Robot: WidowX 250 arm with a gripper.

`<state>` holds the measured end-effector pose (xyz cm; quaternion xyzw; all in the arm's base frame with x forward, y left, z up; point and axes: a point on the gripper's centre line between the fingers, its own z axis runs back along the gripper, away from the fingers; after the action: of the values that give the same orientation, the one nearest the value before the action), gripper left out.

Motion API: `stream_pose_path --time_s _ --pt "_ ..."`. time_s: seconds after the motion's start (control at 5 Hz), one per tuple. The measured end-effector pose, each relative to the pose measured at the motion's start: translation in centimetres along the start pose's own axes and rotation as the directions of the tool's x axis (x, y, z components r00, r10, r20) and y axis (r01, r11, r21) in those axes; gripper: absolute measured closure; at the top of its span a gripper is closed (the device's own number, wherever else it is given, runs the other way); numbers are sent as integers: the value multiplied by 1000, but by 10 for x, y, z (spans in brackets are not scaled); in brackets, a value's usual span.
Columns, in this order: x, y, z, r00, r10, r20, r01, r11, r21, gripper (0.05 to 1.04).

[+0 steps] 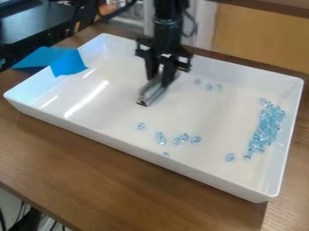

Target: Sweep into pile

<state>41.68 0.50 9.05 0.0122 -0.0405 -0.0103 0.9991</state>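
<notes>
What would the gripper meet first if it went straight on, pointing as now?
Most likely the tray's white floor, touched first by the silver tool that the gripper holds. The beads look out of that line, though depth is unclear from this slant.

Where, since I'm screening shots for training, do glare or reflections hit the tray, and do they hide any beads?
Camera view: long bright streaks of glare on the floor of the white tray, toward its left side near the blue tape; camera view: a highlight along the metal tool; camera view: the blue beads lie away from the streaks, readable.
</notes>
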Motion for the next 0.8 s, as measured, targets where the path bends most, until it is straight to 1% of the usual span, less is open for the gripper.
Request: stream_pose_path --time_s 0.2,0.6,0.8 --pt "-2 -25 1 1000 -26 -9 26 1000 -5 729" --pt "8 -71 0 999 -42 -19 42 999 -8 730" --pt "9 -99 1 997 -70 -21 69 997 -16 730"
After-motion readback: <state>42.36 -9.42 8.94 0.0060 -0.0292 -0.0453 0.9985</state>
